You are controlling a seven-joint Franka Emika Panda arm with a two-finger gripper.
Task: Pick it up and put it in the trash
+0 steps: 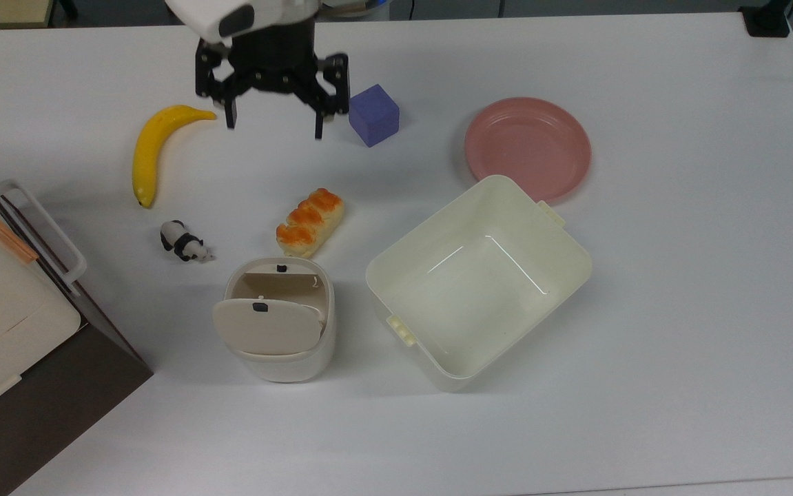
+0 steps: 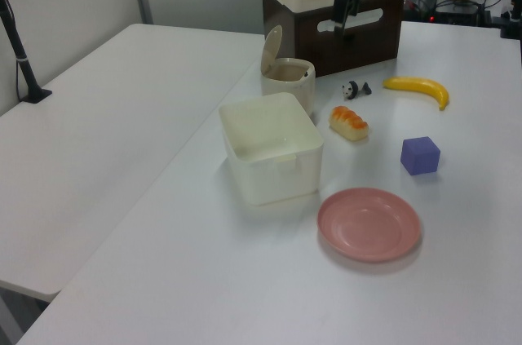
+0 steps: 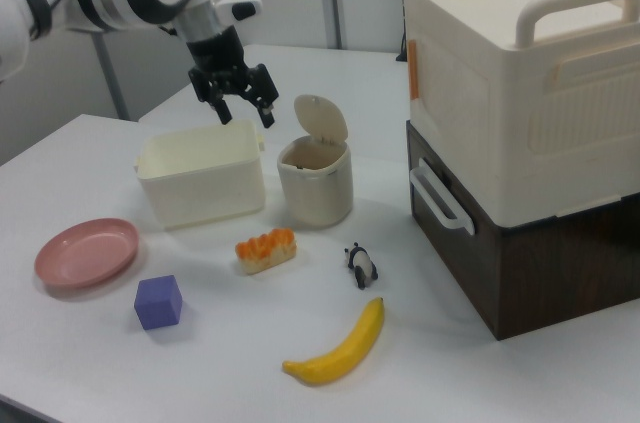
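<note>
I see the gripper [image 1: 274, 126] spread and empty, well beyond the trash [image 1: 279, 324] (flap raised); no paper wad lies on the tabletop [image 1: 644, 344], presumably binned, task apparently done.

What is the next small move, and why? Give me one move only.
Probably lift clear and stop, as the drop looks done. The gripper is open with nothing between its fingers, raised off the table between the banana and the purple cube in the top view, well away from the trash bin, whose flap stands open.
</note>
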